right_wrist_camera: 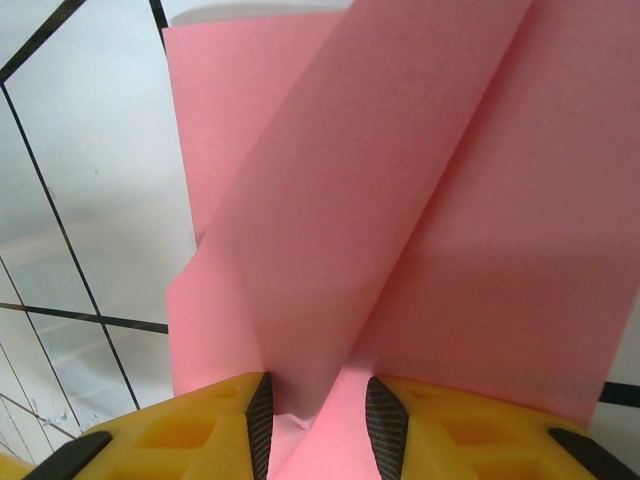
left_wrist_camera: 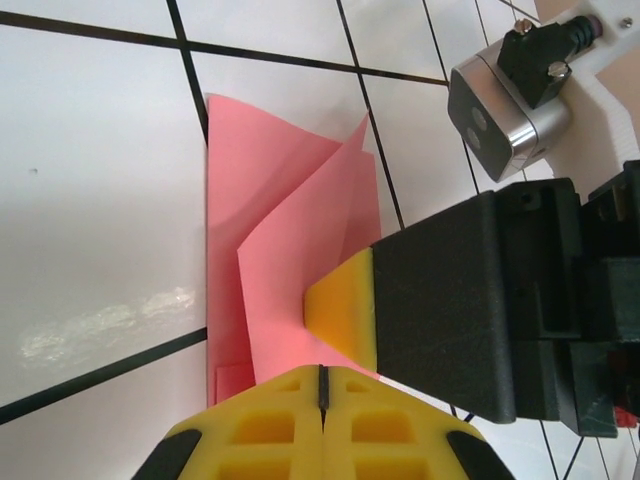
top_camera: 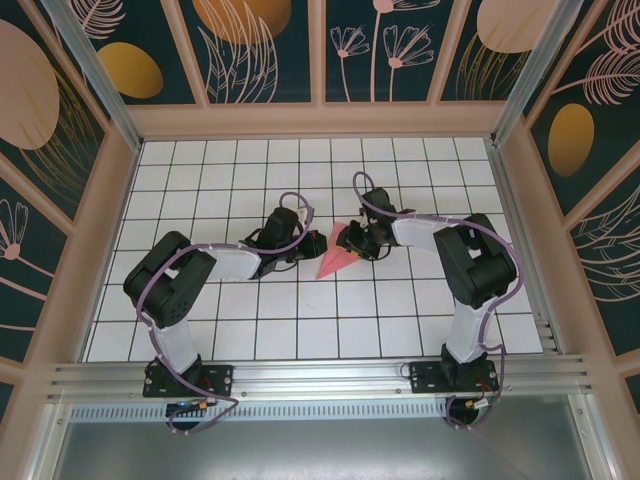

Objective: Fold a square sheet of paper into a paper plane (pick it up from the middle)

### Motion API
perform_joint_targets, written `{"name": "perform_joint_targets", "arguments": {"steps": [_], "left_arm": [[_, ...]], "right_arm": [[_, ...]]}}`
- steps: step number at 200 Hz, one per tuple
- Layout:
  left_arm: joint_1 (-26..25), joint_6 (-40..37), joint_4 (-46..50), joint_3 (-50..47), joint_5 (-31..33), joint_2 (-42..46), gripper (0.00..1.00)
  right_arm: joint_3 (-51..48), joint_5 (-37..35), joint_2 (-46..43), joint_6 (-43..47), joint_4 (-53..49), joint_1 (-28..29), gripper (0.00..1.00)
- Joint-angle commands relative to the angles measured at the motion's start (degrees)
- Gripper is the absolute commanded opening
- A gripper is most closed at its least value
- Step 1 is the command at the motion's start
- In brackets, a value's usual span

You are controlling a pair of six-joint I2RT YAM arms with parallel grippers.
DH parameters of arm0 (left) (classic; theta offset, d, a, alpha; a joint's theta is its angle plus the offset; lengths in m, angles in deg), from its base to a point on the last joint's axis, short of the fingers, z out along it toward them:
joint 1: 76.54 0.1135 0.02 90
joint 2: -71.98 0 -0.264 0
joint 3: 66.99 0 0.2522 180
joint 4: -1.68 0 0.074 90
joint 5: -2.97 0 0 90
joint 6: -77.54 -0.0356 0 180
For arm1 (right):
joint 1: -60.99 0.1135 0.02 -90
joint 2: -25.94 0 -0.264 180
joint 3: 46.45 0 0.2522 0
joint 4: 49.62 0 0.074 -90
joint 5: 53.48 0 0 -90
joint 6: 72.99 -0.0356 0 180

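I work on a white table (top_camera: 200, 325) ruled in black squares. Patterned panels (top_camera: 255, 45) wall it in, and a metal rail (top_camera: 320, 377) runs along the bottom of the overhead view. My left arm (top_camera: 185, 285) and right arm (top_camera: 470, 265) bend inward and meet at the centre, crowding each other over the pink paper (top_camera: 335, 258). The paper lies there as a creased, pointed shape with its tip toward the lower left. In the left wrist view, my right arm's black housing and silver camera (left_wrist_camera: 495, 115) take up the right side and hide the paper's right edge.

My left jaws are closed tight. Their yellow fingertips (left_wrist_camera: 290, 388) press together at the bottom of that view, right at the paper's lower edge; I cannot tell whether a layer is caught between them. My right jaws stand partly apart, astride a raised fold of the paper that runs up between them in the right wrist view. One yellow pad (left_wrist_camera: 342, 305) touches the lifted flap.
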Motion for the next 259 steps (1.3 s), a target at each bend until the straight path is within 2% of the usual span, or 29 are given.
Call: {"name": "perform_joint_targets", "arguments": {"steps": [1, 31, 83, 119, 188, 259], "left_arm": [[0.18, 1.23, -2.14, -0.96, -3.26, 0.89, 0.06], [0.20, 2.24, -4.77, -1.76, -6.94, -0.16, 0.08], [0.13, 2.91, -4.50, -0.36, -9.28, -3.72, 0.09], [0.14, 2.66, -2.76, 0.44, -8.54, -5.21, 0.08], [0.14, 2.31, 2.81, 1.84, -3.15, -6.32, 0.04], [0.13, 2.14, 3.69, 2.37, -3.46, -7.10, 0.04]], "right_arm": [[-3.99, -11.20, 7.93, -1.21, -8.99, 0.22, 0.37], [-3.95, -11.25, 8.25, -1.81, -9.38, 0.38, 0.37], [-3.89, -11.25, 8.40, -2.43, -9.78, 0.37, 0.38], [-4.33, -10.82, 8.39, -2.68, -9.16, 0.26, 0.37], [-4.88, -10.29, 8.44, -2.85, -8.58, 0.23, 0.36], [-4.95, -10.73, 9.28, -2.52, -8.90, 0.27, 0.33]]}}
